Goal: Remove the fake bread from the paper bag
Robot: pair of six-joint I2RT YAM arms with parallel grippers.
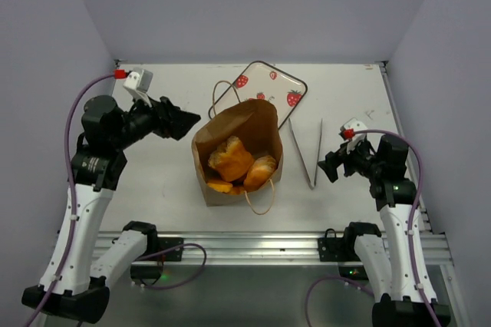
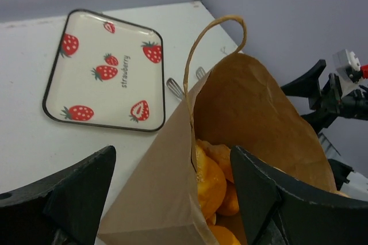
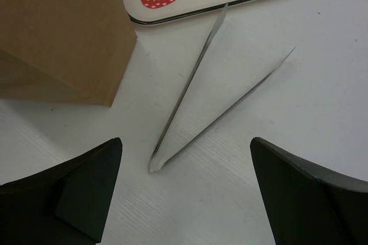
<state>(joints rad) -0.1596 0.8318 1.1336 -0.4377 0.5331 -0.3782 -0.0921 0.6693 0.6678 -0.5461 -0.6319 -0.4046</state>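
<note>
White surface (image 1: pixel 153 181), grey walls. My left end effector (image 1: pixel 188 123) hangs released at the paper bag's (image 1: pixel 249 121) left rim. All the fake bread (image 1: pixel 230 158) is inside. My right end effector (image 1: pixel 326 167) is released over the tongs (image 1: pixel 311 154). Next, I judge: pinch the bag's left rim with my left end effector.

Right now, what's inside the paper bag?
Glossy orange bread pieces lie piled inside the paper bag, at least three showing through its open mouth. Anything beneath them or deeper in is covered by the top pieces and the paper walls.
</note>
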